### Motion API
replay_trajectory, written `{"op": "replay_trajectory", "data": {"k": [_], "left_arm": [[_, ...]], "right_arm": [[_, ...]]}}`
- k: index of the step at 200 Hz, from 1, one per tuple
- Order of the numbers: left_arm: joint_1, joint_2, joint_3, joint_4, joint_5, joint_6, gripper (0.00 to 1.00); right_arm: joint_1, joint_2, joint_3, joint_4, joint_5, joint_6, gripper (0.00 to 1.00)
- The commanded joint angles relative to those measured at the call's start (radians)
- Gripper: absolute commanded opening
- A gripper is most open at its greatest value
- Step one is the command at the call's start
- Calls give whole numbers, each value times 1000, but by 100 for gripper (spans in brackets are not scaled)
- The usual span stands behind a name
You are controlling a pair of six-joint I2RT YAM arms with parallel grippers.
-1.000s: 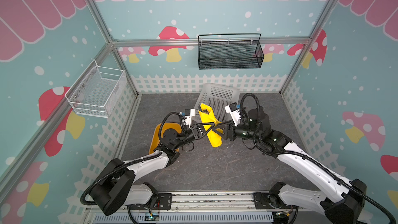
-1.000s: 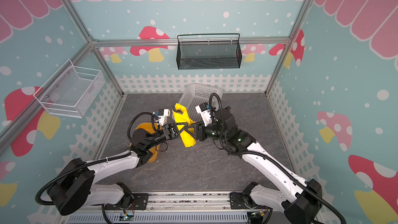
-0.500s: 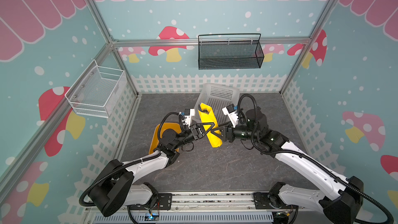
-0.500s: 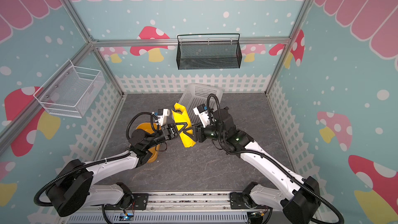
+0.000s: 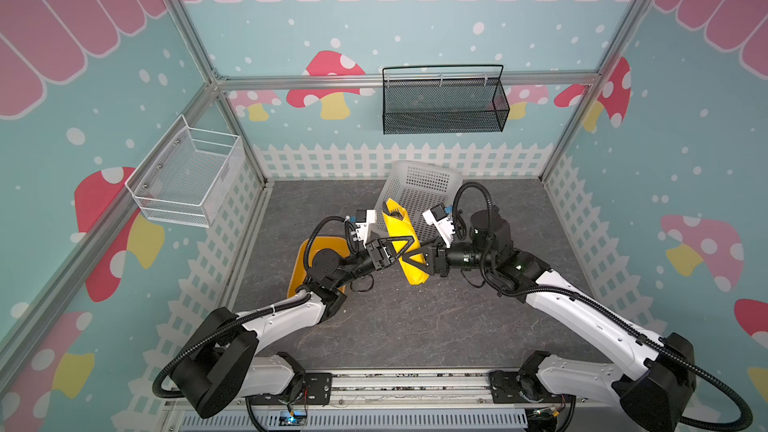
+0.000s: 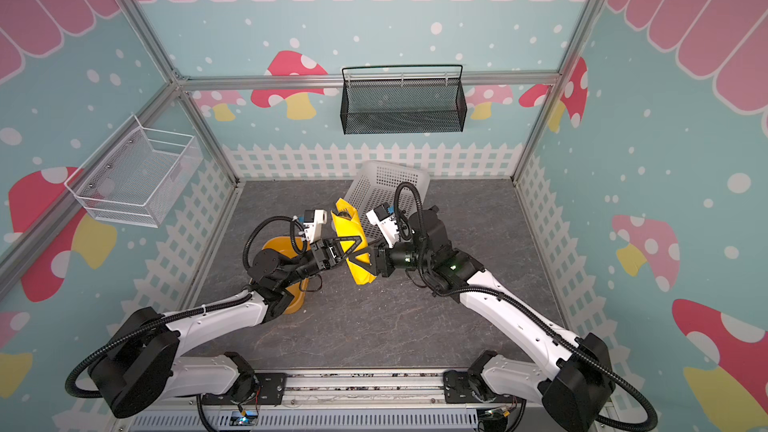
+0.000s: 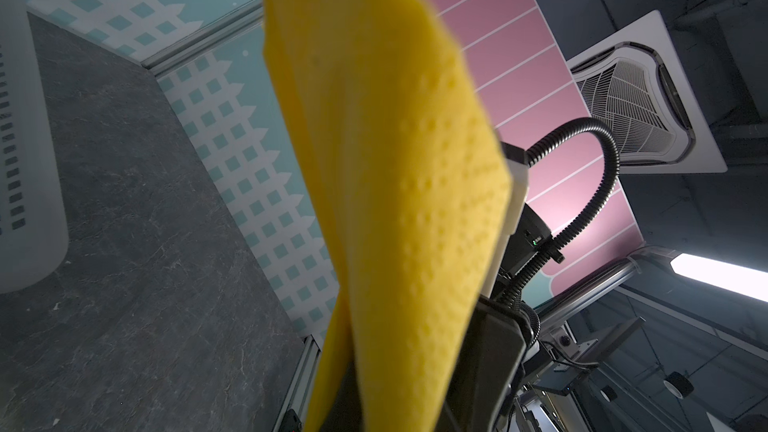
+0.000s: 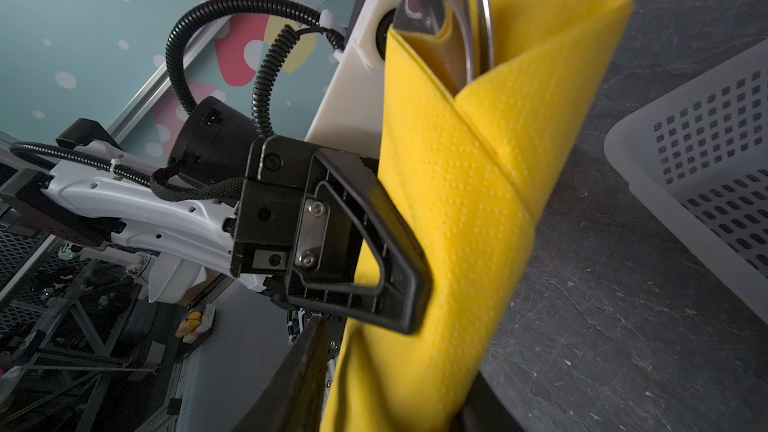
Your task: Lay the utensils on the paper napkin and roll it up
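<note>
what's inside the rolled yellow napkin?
At the open end of the paper napkin, fork tines and a rounded shiny tip, probably the spoon, stick out. The handles are wrapped out of sight; no knife can be made out.

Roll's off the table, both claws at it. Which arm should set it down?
Left, likely. The left claw is shut across the middle of the napkin roll; the right claw straddles its lower part, grip unclear. Utensils show at the open end; don't tip it down.

The scene held one paper napkin (image 5: 397,224), one spoon (image 8: 419,6), one fork (image 8: 476,22), one white basket (image 5: 419,178), one orange tray (image 5: 297,272), and two wall racks (image 5: 442,103).
</note>
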Motion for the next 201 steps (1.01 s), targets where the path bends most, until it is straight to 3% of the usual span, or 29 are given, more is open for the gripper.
{"op": "replay_trajectory", "data": {"k": [1, 43, 111, 168, 201], "left_arm": [[-2, -21, 27, 52, 12, -27, 0], [-2, -22, 22, 50, 12, -18, 0], [-4, -5, 10, 44, 12, -7, 0], [-4, -3, 0, 49, 7, -5, 0], [-3, 1, 6, 56, 7, -4, 0]], "right_arm": [[7, 7, -12, 43, -65, -12, 41], [6, 6, -16, 59, -77, 0, 39], [7, -24, -50, 114, -45, 40, 27], [6, -54, -83, 136, -14, 69, 37], [5, -54, -112, 164, -15, 108, 38]]}}
